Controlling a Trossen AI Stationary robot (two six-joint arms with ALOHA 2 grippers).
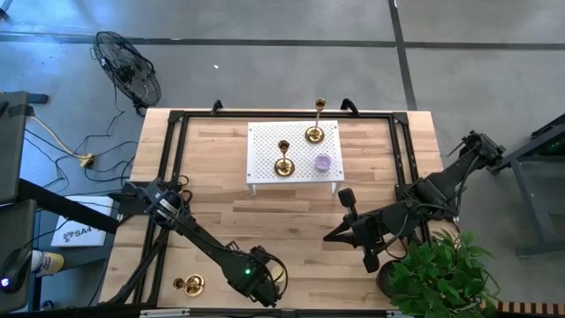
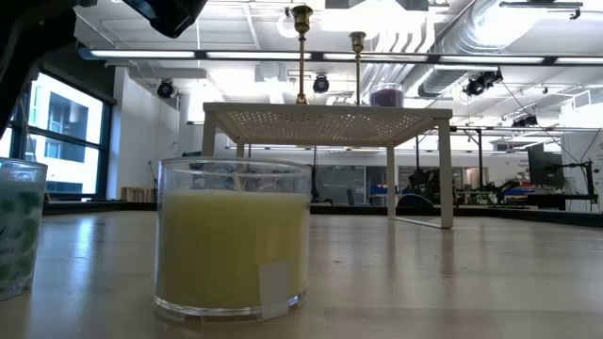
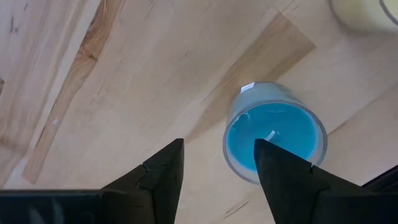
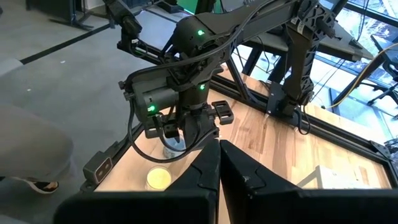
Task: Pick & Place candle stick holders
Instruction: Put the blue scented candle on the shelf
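Two gold candle stick holders (image 1: pixel 283 165) (image 1: pixel 314 134) stand on their round bases on a white perforated stand (image 1: pixel 265 141) at the table's far middle. They also show in the low view (image 2: pixel 301 47) (image 2: pixel 357 56). A third gold holder (image 1: pixel 190 283) stands on the table near the front left. My left gripper (image 3: pixel 217 146) is open and empty at the near edge (image 1: pixel 256 278), above a blue candle in a glass jar (image 3: pixel 273 134). My right gripper (image 4: pixel 219 144) is shut and empty, right of centre (image 1: pixel 331 236).
A yellow candle in a glass jar (image 2: pixel 231 245) stands near the front edge, beside the blue one. A green-patterned jar (image 2: pixel 19 226) stands beside it. A small purple candle (image 1: pixel 323 162) sits on the white stand. A potted plant (image 1: pixel 437 269) stands at the front right.
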